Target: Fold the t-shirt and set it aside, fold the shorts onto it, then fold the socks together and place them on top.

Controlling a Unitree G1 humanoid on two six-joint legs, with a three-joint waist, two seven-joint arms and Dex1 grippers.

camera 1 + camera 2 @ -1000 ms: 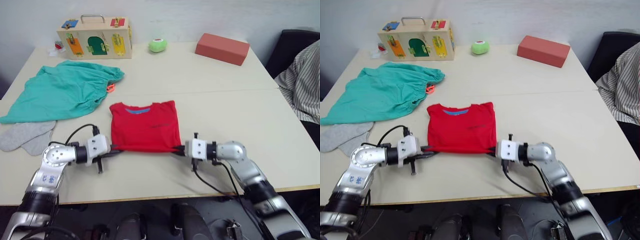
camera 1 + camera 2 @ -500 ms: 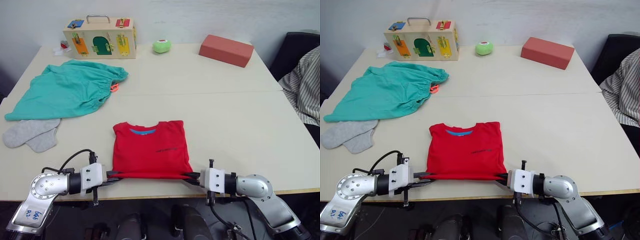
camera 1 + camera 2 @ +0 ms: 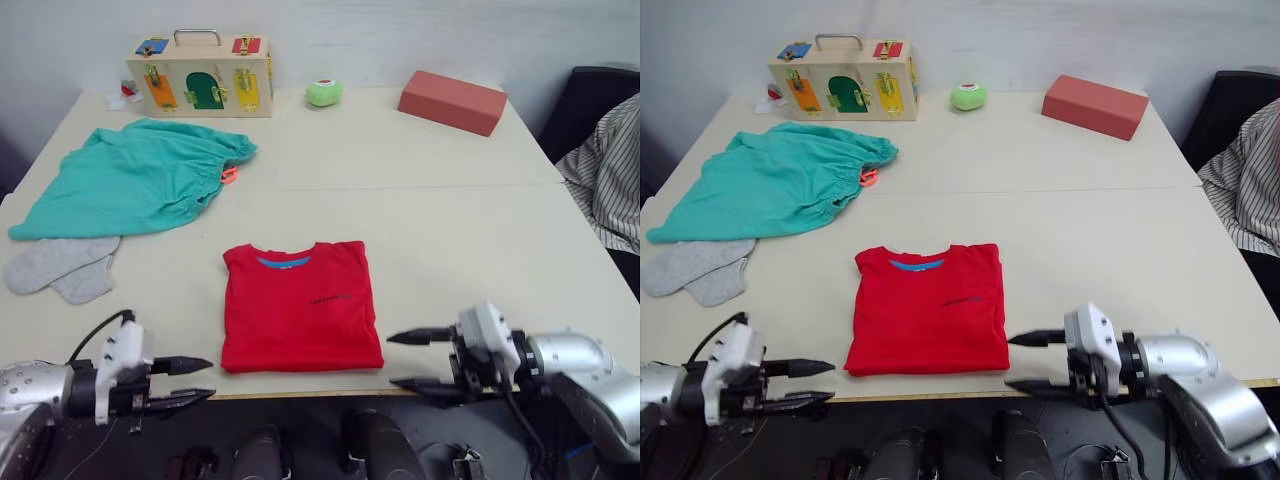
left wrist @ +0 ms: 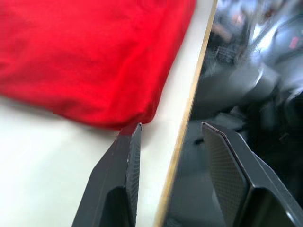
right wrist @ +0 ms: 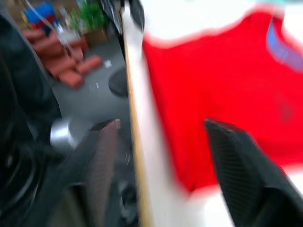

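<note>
Two grippers spread, empty, at the table's near edge
Left gripper (image 3: 198, 380) and right gripper (image 3: 405, 360) flank the folded t-shirt (image 3: 300, 318); neither touches it.

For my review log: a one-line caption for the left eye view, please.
Folded t-shirt at table edge, both open pincers, left and right, clear of it.

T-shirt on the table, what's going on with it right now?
The t-shirt lies folded in a neat rectangle near the front edge of the table. The left pincer and the right pincer are both open, one on each side of it and apart from it, holding nothing. The shorts and the socks lie unfolded at the table's left side. The shirt has not yet been set aside.
</note>
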